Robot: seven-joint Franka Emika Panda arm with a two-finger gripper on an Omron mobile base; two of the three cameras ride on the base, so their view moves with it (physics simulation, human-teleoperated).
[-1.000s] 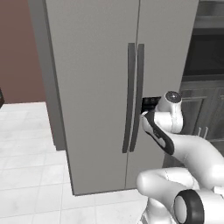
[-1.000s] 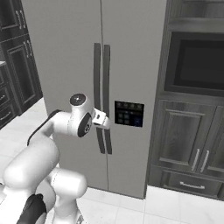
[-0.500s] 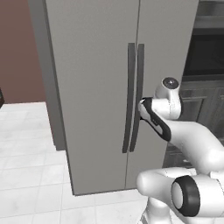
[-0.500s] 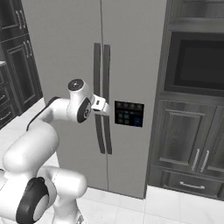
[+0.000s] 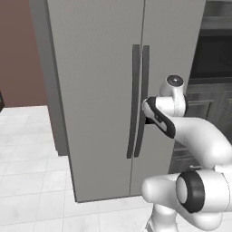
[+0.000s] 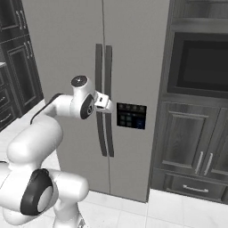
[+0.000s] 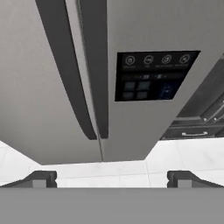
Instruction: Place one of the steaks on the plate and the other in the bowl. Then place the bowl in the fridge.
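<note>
Hovering wide open, the tool (image 7: 112,177) faces the closed fridge (image 7: 39,87), seemingly near its handles (image 7: 94,83).

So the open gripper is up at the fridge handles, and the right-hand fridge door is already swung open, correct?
Not quite. The gripper is open and up at the handles, but the right-hand door is shut, as is the left one. The right base view shows both doors of the fridge flush, with only a thin seam between them; the hand view agrees.

Glossy white arm (image 5: 199,136) of rounded segments, dark grey ring joints, a black strip along the wrist, and 2 small dark fingers (image 7: 41,178).
</note>
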